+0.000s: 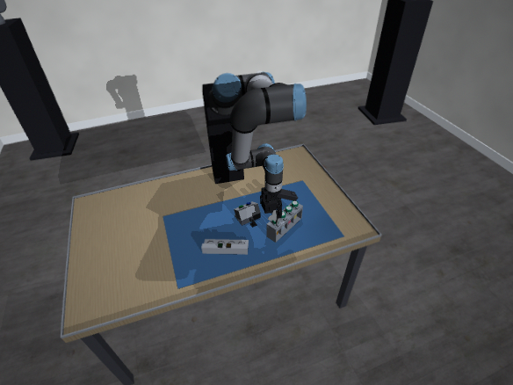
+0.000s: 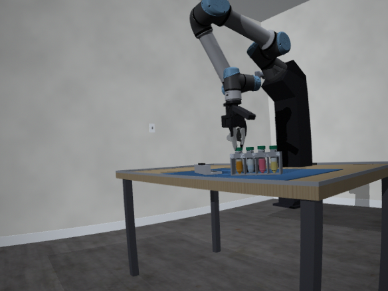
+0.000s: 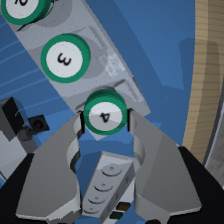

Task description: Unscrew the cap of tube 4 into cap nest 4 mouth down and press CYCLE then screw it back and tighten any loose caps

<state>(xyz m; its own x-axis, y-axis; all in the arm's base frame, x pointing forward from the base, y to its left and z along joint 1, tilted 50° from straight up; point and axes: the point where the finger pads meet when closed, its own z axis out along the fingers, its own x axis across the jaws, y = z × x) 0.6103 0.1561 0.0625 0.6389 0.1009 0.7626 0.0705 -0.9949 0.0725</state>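
My gripper [image 1: 276,220] [image 2: 238,147] [image 3: 105,111] is shut on the cap of tube 4, with one fingertip on each side of its green rim. This cap 4 [image 2: 238,149] [image 3: 104,109] sits on its tube with the orange content, at the end of the decapping station [image 1: 273,234] [image 2: 232,165]. Cap 3 [image 2: 250,148] [image 3: 64,59] and cap 2 [image 2: 261,147] [image 3: 22,6] are on their tubes, as is cap 1 [image 1: 294,204] [image 2: 273,147]. The cap tray [image 1: 225,250] [image 2: 202,169] [image 3: 131,166] shows no cap in its nests. Both its lamps look dark.
The key housing [image 1: 247,214] with the blue key [image 1: 249,203] and the green key [image 1: 241,207] stands beside the station, close to my gripper. Its edge shows at the left of the wrist view. A blue mat [image 1: 189,264] lies under everything on the table.
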